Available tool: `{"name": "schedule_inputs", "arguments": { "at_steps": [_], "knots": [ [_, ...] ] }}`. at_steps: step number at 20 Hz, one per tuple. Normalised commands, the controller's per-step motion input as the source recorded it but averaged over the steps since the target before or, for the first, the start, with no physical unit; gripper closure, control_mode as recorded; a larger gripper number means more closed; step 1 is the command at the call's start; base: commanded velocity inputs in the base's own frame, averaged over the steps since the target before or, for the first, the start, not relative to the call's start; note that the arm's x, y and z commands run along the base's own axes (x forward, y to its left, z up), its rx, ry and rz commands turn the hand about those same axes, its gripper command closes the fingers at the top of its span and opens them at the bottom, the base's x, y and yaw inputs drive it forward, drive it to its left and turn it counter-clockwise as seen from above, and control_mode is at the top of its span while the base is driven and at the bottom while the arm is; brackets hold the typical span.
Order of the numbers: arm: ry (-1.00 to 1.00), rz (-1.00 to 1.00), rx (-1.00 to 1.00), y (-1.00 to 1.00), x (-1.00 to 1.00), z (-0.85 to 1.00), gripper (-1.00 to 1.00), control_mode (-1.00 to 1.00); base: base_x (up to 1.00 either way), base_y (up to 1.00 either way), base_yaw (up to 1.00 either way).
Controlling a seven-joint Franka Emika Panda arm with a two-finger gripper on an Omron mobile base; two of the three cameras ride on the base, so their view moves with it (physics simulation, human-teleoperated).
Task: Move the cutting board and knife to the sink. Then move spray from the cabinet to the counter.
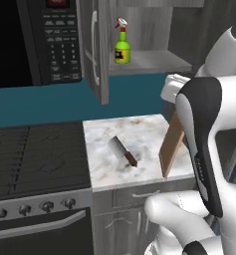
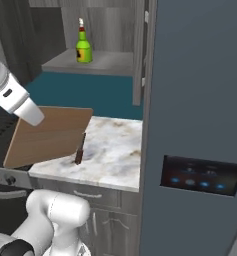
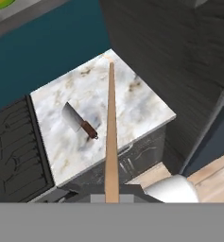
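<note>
- Jaws clamped on cutting board (image 2: 47, 135), held on edge above table (image 1: 144, 127) right edge.
- Knife (image 1: 123, 151) lying mid-table; spray (image 1: 122, 47) on cabinet shelf (image 1: 149, 61).
- Risk: thin-edge grip slipping, board dropping onto knife.

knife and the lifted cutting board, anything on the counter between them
Nothing. In the hand view, only bare marble counter separates the knife from the edge-on cutting board held in the gripper. The left base view agrees.

No legible text anywhere. Microwave keypad (image 1: 62, 42) markings and the spray (image 1: 122, 46) label are too blurred to read. Fridge panel (image 2: 200, 177) shows only glowing blue dots.
</note>
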Motion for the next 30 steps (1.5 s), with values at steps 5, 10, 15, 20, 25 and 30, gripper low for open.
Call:
{"name": "schedule_inputs", "arguments": {
  "at_steps": [5, 10, 15, 20, 25, 30],
  "knots": [
    [0.00, 0.00, 0.00, 0.00, 0.00, 0.00, 1.00, 1.00, -0.48, 0.17, 0.04],
    [0.00, 0.00, 0.00, 0.00, 0.00, 0.00, 1.00, 1.00, -0.19, 0.42, 0.15],
    [0.00, 0.00, 0.00, 0.00, 0.00, 0.00, 1.00, 1.00, -0.02, 0.85, 0.40],
    [0.00, 0.00, 0.00, 0.00, 0.00, 0.00, 1.00, 1.00, -0.27, 0.94, 0.55],
    [0.00, 0.00, 0.00, 0.00, 0.00, 0.00, 1.00, 1.00, -0.40, 0.73, 0.56],
    [0.00, 0.00, 0.00, 0.00, 0.00, 0.00, 1.00, 1.00, -0.14, 0.27, 0.69]
  ]
}}
